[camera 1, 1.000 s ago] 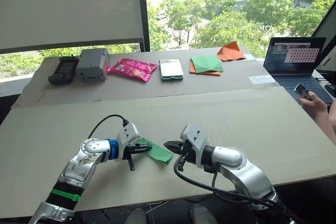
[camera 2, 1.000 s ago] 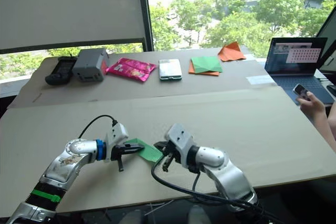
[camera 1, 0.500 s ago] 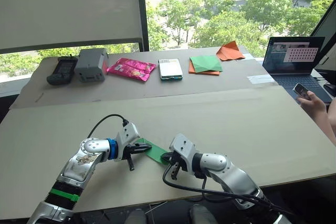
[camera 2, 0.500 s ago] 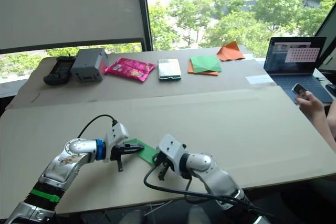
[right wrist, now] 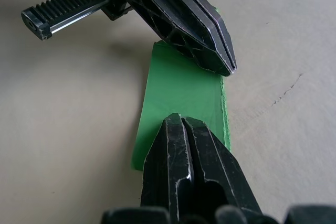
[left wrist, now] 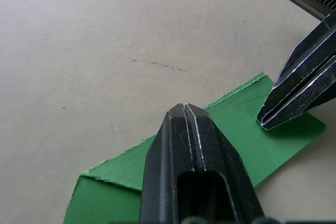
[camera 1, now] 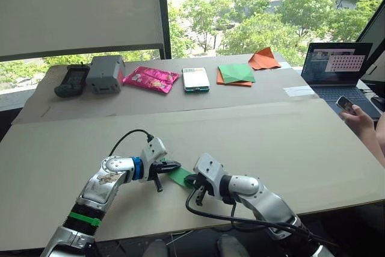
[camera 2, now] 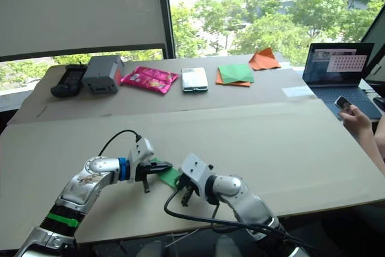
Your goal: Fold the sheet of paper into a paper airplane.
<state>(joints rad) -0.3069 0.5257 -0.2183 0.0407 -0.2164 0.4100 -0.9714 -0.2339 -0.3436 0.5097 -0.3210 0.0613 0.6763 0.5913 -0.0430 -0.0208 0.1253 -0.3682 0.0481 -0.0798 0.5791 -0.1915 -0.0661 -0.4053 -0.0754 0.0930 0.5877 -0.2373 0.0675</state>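
Note:
The sheet of paper (camera 1: 180, 176) is a bright green folded strip lying flat on the beige table, near its front edge. My left gripper (camera 1: 173, 165) is shut, and its tip rests on top of the strip (left wrist: 239, 124) near the middle. My right gripper (camera 1: 190, 180) is also shut, its tip touching the strip's other end (right wrist: 178, 87). The two tips point at each other, a short gap apart. In the left wrist view the right gripper's fingertips (left wrist: 265, 120) meet the paper near its edge. A folded corner of the paper (left wrist: 105, 182) shows beside the left fingers.
Along the far table lie a black device (camera 1: 72, 79), a grey box (camera 1: 106, 73), a pink packet (camera 1: 151, 79), a white box with a green base, a darker green square on orange paper (camera 1: 236, 73) and an orange pointed shape (camera 1: 264, 59). At the right stand a laptop (camera 1: 337, 67) and a person's hand (camera 1: 360, 118).
The right gripper came down and left onto the strip's end. The left gripper then slid right along the paper, so the two tips are now close together.

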